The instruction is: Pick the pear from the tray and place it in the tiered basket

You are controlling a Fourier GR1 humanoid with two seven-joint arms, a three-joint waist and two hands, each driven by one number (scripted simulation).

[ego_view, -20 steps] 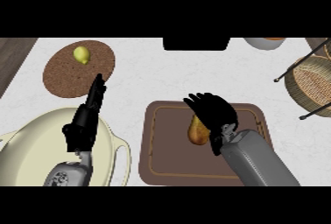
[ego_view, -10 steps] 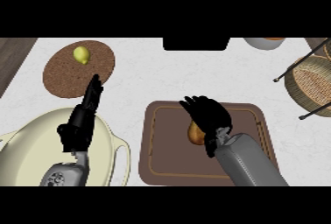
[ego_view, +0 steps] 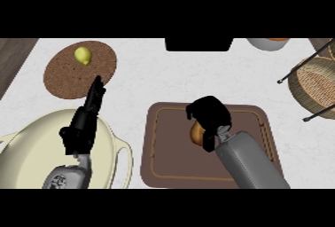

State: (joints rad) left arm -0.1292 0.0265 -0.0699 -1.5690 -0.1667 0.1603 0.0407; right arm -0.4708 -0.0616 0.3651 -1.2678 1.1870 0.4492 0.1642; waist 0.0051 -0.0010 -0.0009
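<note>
A brown tray (ego_view: pixel 170 150) lies on the counter in front of me. The yellow-orange pear (ego_view: pixel 196 133) rests on it, mostly hidden under my right hand (ego_view: pixel 211 116), whose fingers curl down round the fruit. The wicker tiered basket (ego_view: pixel 317 85) with black wire legs stands at the right edge, well apart from the tray. My left hand (ego_view: pixel 81 126) is open with straight fingers pointing up, above the cream pot at the left, holding nothing.
A cream-coloured pot (ego_view: pixel 39 155) fills the lower left. A round cork mat (ego_view: pixel 65 75) at the upper left carries a lemon (ego_view: pixel 82 55). A black object (ego_view: pixel 199 44) and a white bowl (ego_view: pixel 267 43) sit at the far edge.
My right hand has slid left and lowered over the pear, with its fingers curling in round it. The left hand has stayed almost still.
</note>
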